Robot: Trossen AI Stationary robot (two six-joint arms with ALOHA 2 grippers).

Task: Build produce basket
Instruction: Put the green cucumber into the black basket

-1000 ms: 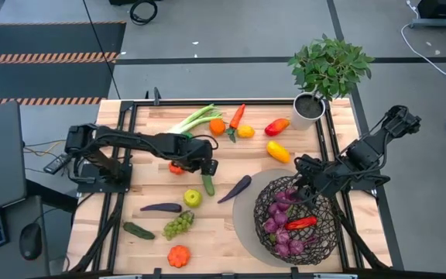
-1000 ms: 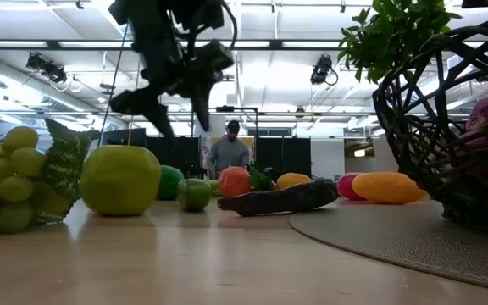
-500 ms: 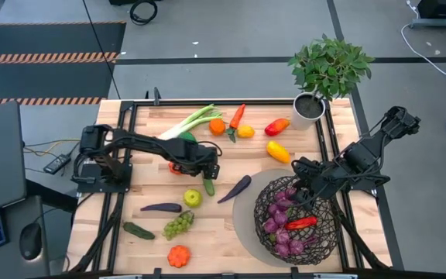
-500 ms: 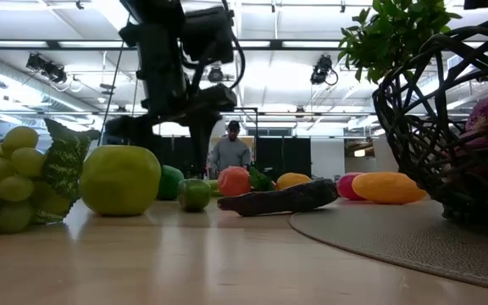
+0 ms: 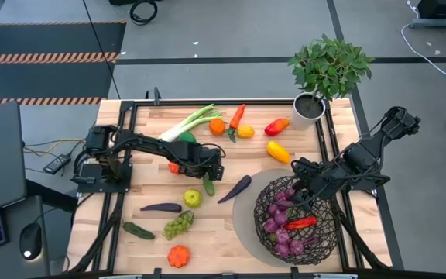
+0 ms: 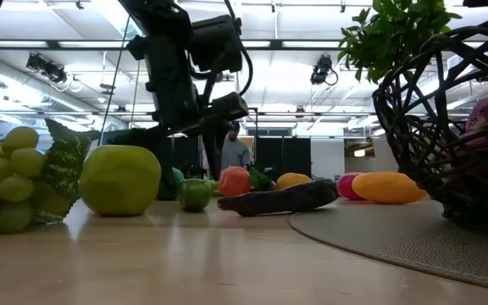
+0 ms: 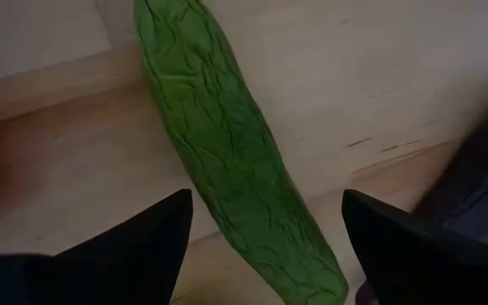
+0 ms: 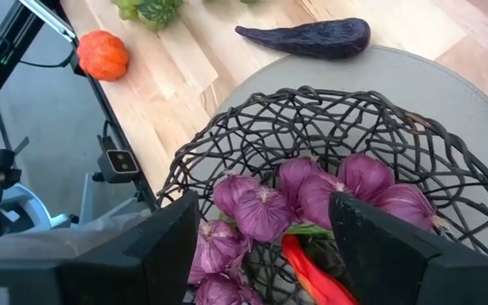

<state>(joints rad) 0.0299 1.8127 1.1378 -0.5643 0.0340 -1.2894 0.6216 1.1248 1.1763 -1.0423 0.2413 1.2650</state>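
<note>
While the round dark woven-wire basket (image 5: pixel 296 221) sits on a grey round mat (image 5: pixel 242 209) at the table's right front, holding purple onions (image 8: pixel 312 199) and a red pepper (image 5: pixel 300 222), I have the left gripper (image 7: pixel 265 233) low over a wrinkled green cucumber (image 7: pixel 227 152) mid-table, fingers spread wide to either side of it. Right gripper (image 8: pixel 265 229) hangs over the basket rim, also wide open, gripping nothing.

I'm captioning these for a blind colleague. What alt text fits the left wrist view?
A wrinkled green cucumber lies on the light wooden table, running lengthwise between the open left gripper's two dark fingers. A sliver of something red-orange shows at one edge.
</note>
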